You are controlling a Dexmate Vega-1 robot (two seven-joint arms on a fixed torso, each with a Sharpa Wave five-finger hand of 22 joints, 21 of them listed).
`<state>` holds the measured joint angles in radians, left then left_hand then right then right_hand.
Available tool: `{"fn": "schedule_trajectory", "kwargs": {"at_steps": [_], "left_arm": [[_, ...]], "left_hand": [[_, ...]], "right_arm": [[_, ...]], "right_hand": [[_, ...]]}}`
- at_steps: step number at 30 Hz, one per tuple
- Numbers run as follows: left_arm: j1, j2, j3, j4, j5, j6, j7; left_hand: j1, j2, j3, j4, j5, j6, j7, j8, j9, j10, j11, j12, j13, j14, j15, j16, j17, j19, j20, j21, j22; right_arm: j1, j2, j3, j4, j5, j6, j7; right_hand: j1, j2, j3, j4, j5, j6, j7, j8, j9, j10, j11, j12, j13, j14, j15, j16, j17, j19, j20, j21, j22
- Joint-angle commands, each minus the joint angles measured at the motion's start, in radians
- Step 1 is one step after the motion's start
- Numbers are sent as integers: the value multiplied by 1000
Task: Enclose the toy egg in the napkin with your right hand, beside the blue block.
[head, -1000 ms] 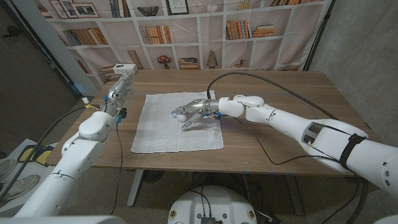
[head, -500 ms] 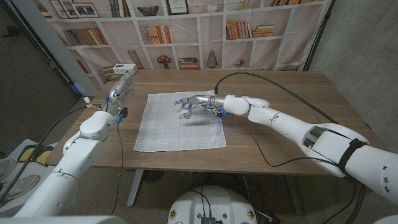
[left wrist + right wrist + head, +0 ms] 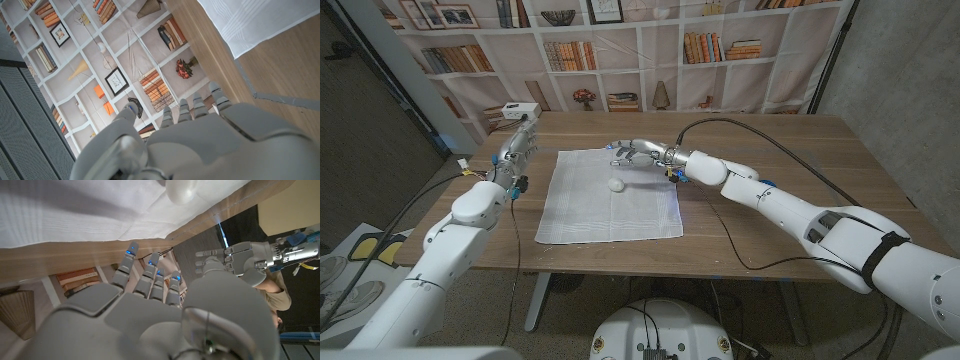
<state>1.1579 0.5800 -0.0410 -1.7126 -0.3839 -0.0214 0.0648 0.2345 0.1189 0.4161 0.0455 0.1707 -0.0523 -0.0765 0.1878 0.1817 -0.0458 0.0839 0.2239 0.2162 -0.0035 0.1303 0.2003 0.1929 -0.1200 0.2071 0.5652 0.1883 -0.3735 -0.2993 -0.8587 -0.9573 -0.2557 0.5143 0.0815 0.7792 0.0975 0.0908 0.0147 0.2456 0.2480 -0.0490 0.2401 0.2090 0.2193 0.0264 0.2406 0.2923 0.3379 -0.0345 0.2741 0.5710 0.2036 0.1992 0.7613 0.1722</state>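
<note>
A white napkin point(image 3: 610, 205) lies spread flat in the middle of the wooden table point(image 3: 770, 160). The small white toy egg point(image 3: 615, 185) rests on the napkin's far half, uncovered. My right hand point(image 3: 635, 152) hovers over the napkin's far edge, just beyond the egg, with its fingers spread and holding nothing. A small blue thing point(image 3: 672, 177), perhaps the blue block, shows just beyond my right forearm, right of the napkin. The right wrist view shows the egg point(image 3: 182, 190) on the napkin point(image 3: 75, 210) past my fingers point(image 3: 131, 260). My left hand point(image 3: 517, 148) stands beyond the napkin's left side, fingers straight and empty.
A white box point(image 3: 520, 110) sits at the table's far left corner, just past my left hand. A black cable point(image 3: 760, 145) runs across the table's right half. A bookshelf backdrop stands behind the table. A napkin corner point(image 3: 255, 20) shows in the left wrist view.
My right hand has moved away from the egg, which lies on the napkin, and has drawn back to the napkin's far edge. The left arm has barely moved.
</note>
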Motion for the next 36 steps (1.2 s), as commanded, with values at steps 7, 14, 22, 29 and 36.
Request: {"fn": "schedule_trajectory", "kwargs": {"at_steps": [7,14,22,29,36], "left_arm": [[39,-13,4,-43,-7,26,23],[47,-21,6,-43,4,3,29],[50,-28,12,-47,6,1,31],[45,-30,16,-43,18,-13,34],[41,-29,18,-43,22,-14,33]], "left_hand": [[-8,1,11,-2,9,-5,-5,0,0,-3,4,3,2,-7,6,2,2,3,4,-1,5],[-9,1,11,-2,9,-5,-5,0,0,-5,1,2,2,-6,6,2,2,4,5,-2,5],[-10,0,12,-3,9,-1,-7,2,0,1,-2,5,2,-1,3,4,2,7,4,-3,5],[-11,-1,12,-4,9,-2,-8,2,0,1,-2,5,2,1,4,5,2,9,5,-3,5],[-13,-2,13,-4,8,-2,-9,1,0,2,-1,6,2,6,2,7,2,14,4,-3,5]], "right_arm": [[17,-19,-8,-73,-139,-177,-159],[64,-17,-43,-28,-198,-196,-183],[84,-10,-72,-6,-272,-303,-244],[102,-1,-105,13,-322,-395,-257],[131,15,-143,69,-355,-456,-237]], "right_hand": [[-8,21,7,-11,-37,-2,1,-15,-1,-24,0,-16,0,-84,4,-27,-11,-68,-90,-56,3],[-12,18,3,-20,-43,-19,2,-27,0,-58,8,-26,2,-131,20,-40,-12,-100,-89,-81,4],[-9,15,2,-31,-44,-19,2,-29,1,-86,7,-31,4,-175,34,-53,-14,-129,-92,-101,5],[-13,7,-3,-40,-45,-40,2,-38,2,-127,9,-39,5,-213,41,-63,-17,-162,-104,-123,6],[-15,0,-8,-46,-44,-45,5,-39,2,-147,12,-40,6,-237,43,-68,-19,-182,-103,-137,6]]}}
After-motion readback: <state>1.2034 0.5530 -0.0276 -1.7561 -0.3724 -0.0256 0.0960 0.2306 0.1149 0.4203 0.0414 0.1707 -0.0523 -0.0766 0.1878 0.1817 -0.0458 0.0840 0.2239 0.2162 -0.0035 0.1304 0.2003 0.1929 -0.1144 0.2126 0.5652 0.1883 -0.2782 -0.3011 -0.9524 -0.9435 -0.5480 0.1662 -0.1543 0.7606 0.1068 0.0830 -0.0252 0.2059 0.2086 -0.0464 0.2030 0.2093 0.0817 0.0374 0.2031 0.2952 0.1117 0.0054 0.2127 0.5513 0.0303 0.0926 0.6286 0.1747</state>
